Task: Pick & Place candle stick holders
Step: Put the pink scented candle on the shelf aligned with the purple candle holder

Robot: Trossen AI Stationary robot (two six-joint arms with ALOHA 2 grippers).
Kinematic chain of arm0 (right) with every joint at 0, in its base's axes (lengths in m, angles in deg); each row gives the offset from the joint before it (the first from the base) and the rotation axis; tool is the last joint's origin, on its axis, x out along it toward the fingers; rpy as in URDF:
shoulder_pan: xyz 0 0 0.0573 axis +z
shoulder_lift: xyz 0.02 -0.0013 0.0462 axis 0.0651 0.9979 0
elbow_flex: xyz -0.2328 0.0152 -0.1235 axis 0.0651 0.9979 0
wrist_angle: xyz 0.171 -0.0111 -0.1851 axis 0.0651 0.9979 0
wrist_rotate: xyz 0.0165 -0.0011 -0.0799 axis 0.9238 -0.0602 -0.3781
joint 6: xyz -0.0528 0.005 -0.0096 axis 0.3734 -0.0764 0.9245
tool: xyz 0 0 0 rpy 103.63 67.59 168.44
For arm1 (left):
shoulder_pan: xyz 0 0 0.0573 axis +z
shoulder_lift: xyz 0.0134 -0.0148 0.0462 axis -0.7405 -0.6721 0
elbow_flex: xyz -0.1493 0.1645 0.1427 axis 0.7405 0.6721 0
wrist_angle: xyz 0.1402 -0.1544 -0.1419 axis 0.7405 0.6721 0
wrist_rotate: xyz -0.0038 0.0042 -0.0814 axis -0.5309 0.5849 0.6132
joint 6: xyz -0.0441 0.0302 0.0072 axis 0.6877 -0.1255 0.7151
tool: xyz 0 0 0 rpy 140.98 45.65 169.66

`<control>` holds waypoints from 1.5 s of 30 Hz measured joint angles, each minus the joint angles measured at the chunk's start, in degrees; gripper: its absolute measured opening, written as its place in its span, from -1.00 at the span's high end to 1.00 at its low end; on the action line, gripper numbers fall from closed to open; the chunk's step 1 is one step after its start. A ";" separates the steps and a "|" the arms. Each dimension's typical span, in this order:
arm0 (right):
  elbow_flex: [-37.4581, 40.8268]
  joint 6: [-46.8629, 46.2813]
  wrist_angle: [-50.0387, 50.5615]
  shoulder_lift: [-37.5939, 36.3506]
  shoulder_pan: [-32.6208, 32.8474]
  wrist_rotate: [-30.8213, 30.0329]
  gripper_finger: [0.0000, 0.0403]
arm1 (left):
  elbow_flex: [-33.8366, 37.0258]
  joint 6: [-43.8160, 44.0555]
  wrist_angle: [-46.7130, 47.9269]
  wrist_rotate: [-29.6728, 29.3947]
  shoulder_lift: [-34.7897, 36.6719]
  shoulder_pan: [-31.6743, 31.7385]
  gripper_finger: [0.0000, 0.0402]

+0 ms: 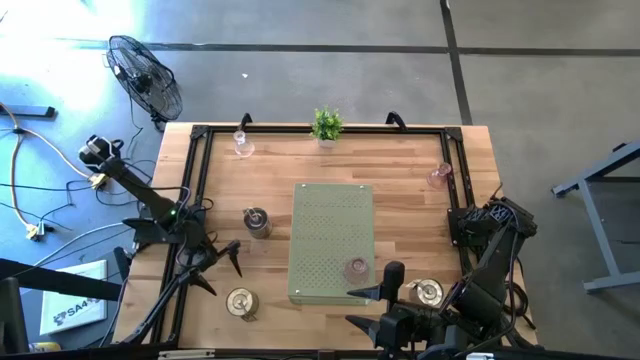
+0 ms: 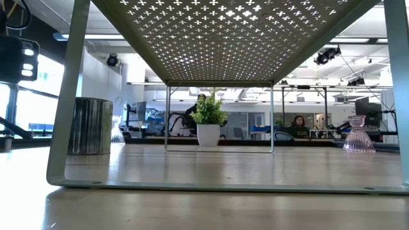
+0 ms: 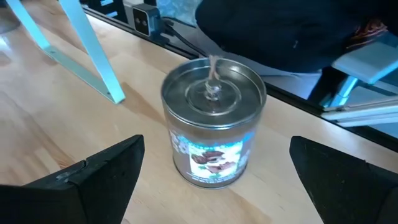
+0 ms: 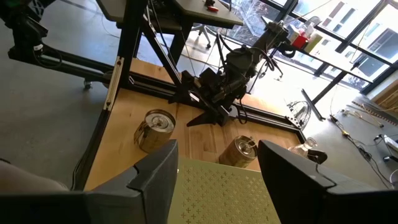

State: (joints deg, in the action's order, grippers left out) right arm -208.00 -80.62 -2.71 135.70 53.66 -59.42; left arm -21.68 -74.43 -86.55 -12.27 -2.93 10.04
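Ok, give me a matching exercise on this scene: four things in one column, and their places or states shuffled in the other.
Things:
A. potted plant
B. green perforated stand
C. fan
D. left pincer

Places or states:
1. open, holding nothing
2. on the floor, off the table's far left corner
3. at the middle of the table's far edge
4. in the middle of the table, with a glass holder on top

Pairs: A-3, B-4, C-2, D-1.
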 joint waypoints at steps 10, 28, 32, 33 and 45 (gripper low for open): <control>0.00 2.20 0.00 0.00 0.00 0.02 -0.07 | -0.02 1.64 -5.69 -1.24 -8.14 -1.32 -0.96; -0.02 4.07 0.03 0.00 0.00 0.26 -0.07 | -0.04 2.06 -21.83 -1.21 -22.93 -1.29 -0.96; -0.02 4.48 0.03 0.00 0.00 0.26 -0.07 | -0.04 2.25 -24.44 -1.19 -24.98 -1.29 -0.96; -0.02 4.48 0.03 0.00 0.00 0.26 -0.07 | -0.05 2.29 -24.87 -1.13 -25.45 -1.29 -0.96; -0.02 4.51 0.03 0.00 0.00 0.26 -0.07 | -0.08 2.65 -29.66 1.64 -28.80 -1.29 -0.96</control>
State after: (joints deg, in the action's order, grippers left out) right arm -208.02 -76.11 -2.68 135.70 53.66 -59.15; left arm -21.76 -71.79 -116.21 -10.63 -31.73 8.75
